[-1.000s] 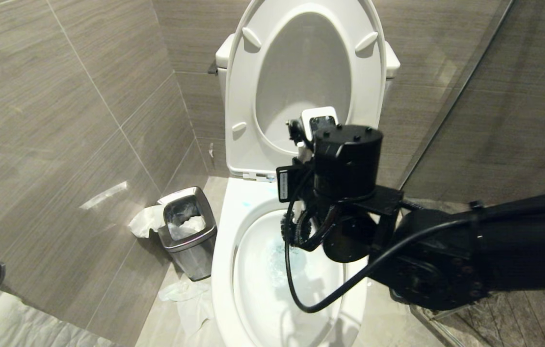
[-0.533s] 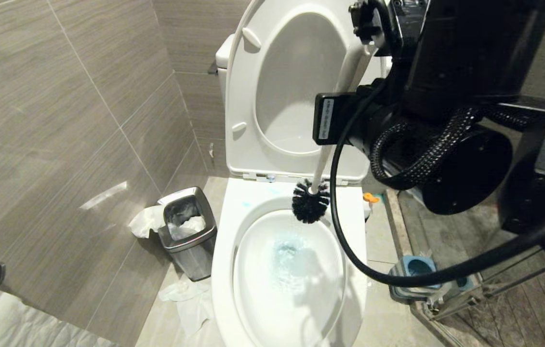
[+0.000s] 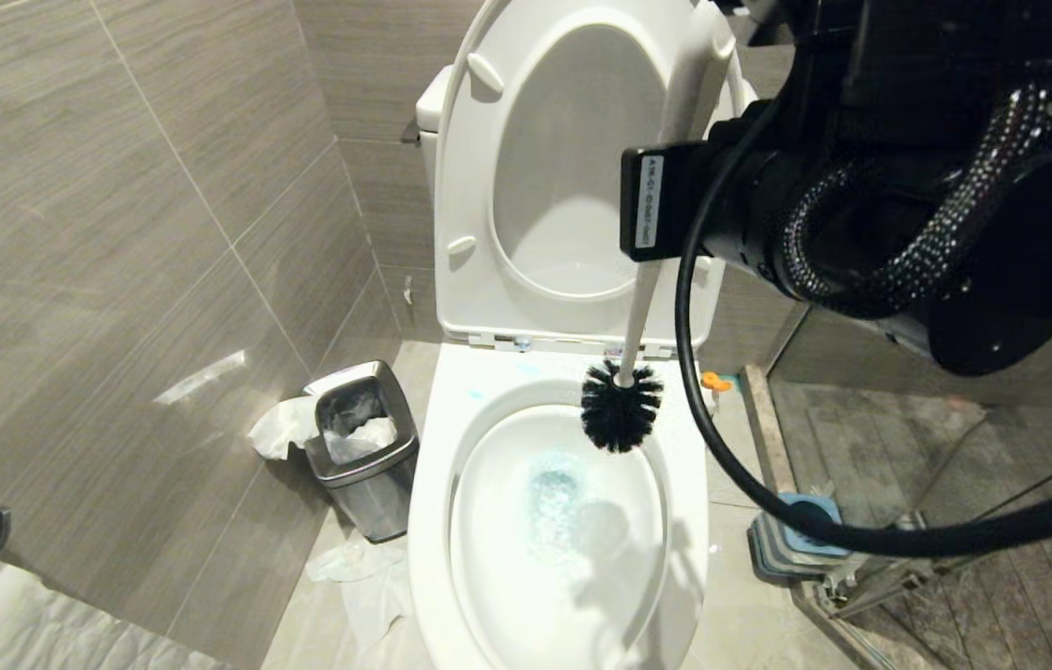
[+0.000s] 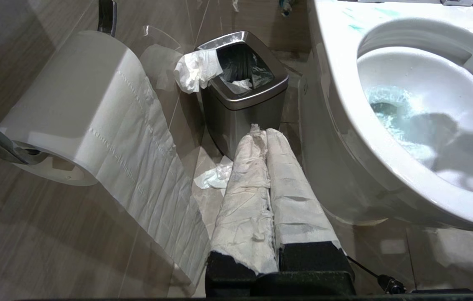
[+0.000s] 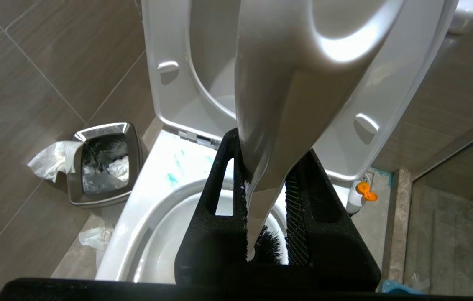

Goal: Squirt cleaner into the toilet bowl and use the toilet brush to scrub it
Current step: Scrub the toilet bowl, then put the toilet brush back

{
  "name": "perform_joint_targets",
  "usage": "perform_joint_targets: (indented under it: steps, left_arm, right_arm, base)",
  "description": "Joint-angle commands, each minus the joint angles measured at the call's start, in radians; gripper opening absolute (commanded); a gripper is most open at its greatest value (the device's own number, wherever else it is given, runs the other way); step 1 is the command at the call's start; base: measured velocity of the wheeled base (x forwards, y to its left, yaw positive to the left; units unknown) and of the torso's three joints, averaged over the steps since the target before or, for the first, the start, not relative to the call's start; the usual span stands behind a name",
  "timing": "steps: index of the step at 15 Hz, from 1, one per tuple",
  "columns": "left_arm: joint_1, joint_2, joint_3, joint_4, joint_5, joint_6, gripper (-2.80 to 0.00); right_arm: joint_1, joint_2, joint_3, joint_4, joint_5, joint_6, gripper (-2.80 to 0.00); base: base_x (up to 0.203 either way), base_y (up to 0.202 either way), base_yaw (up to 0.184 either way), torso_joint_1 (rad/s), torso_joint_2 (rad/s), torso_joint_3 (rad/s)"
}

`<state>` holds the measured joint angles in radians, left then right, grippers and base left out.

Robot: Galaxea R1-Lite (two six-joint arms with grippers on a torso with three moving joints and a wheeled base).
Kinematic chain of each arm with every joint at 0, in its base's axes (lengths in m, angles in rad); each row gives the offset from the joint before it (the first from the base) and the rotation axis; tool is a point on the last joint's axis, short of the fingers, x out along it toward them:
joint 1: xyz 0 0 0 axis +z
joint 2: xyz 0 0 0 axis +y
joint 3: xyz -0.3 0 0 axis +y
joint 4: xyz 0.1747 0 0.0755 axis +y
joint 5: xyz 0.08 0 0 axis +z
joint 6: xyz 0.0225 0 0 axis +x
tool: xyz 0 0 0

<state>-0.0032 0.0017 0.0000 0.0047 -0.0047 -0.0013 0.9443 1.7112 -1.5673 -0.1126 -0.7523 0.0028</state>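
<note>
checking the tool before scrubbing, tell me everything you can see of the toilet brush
The toilet brush has a long slim white plastic handle, widening to a flattened end, and a round black spiky bristle head. It hangs nearly upright, head down, over the back rim of the toilet bowl, above the blue-tinted water and not in it. The right gripper is shut on the handle; nothing else touches it.

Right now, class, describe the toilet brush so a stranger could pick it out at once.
Start at the white toilet bowl with its seat up. Above the bowl's back rim hangs the toilet brush, held by the right hand. Its slim white handle and round black spiky head set it apart from the steel bin on the floor.
</note>
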Motion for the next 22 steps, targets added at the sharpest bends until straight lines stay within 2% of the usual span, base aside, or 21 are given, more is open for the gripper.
perform_joint_targets:
  steps: [1, 2, 4, 5, 10, 16, 20, 22]
  left_arm:
    - [0.0, 0.0, 0.002, 0.0, 0.0, 0.0, -2.8]
    - [0.0, 0.0, 0.002, 0.0, 0.0, 0.0, -2.8]
    - [0.0, 0.001, 0.002, 0.0, 0.0, 0.0, -2.8]
    - [0.0, 0.001, 0.002, 0.0, 0.0, 0.0, -2.8]
    - [0.0, 0.0, 0.003, 0.0, 0.0, 0.0, -2.8]
    - [0.0, 0.0, 0.002, 0.0, 0.0, 0.0, -2.8]
    - [0.0, 0.0, 0.002, 0.0, 0.0, 0.0, -2.8]
    - [0.0, 0.0, 0.002, 0.0, 0.0, 0.0, -2.8]
  right_arm:
    - [0.002, 0.05, -0.095, 0.049, -0.005, 0.002, -2.8]
    - [0.009, 0.06, -0.087, 0.054, -0.007, 0.01, -2.8]
    - [0.019, 0.107, -0.015, 0.053, -0.022, 0.081, -2.8]
    - [0.022, 0.134, -0.02, 0.052, -0.033, 0.104, -2.8]
    - [0.031, 0.146, -0.25, 0.116, -0.041, 0.034, -2.8]
    - [0.031, 0.188, -0.068, 0.11, -0.055, 0.17, -2.8]
    - [0.042, 0.186, -0.248, 0.128, -0.062, 0.124, -2.8]
    - [0.045, 0.189, -0.233, 0.133, -0.066, 0.118, -2.8]
  base:
    - [0.0, 0.0, 0.0, 0.0, 0.0, 0.0]
    - [0.0, 0.0, 0.0, 0.0, 0.0, 0.0]
    - [0.0, 0.0, 0.0, 0.0, 0.0, 0.0]
    - [0.0, 0.0, 0.0, 0.0, 0.0, 0.0]
    - [0.0, 0.0, 0.0, 0.0, 0.0, 0.0]
    - [0.0, 0.0, 0.0, 0.0, 0.0, 0.0]
    - [0.0, 0.0, 0.0, 0.0, 0.0, 0.0]
    - [0.0, 0.0, 0.0, 0.0, 0.0, 0.0]
